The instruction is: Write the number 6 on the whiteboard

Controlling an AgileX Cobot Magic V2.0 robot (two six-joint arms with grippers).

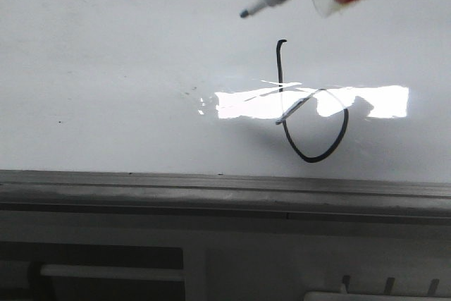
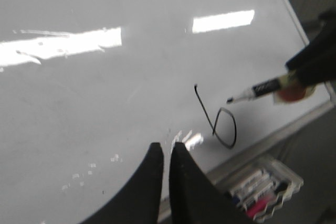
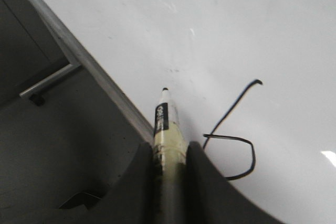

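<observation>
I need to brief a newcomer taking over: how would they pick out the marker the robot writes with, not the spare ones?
Start at the large glossy white whiteboard bearing the thin black hand-drawn number 6. The white-barrelled, black-banded marker hangs just off the board near that figure's stem, clamped in the right tool. Unlike the pens lying in the clear plastic tray beside the board's frame, it is uncapped and held aloft.

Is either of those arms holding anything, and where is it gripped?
The right gripper holds a marker, jaws shut on its barrel, tip free. The left gripper holds nothing.
</observation>
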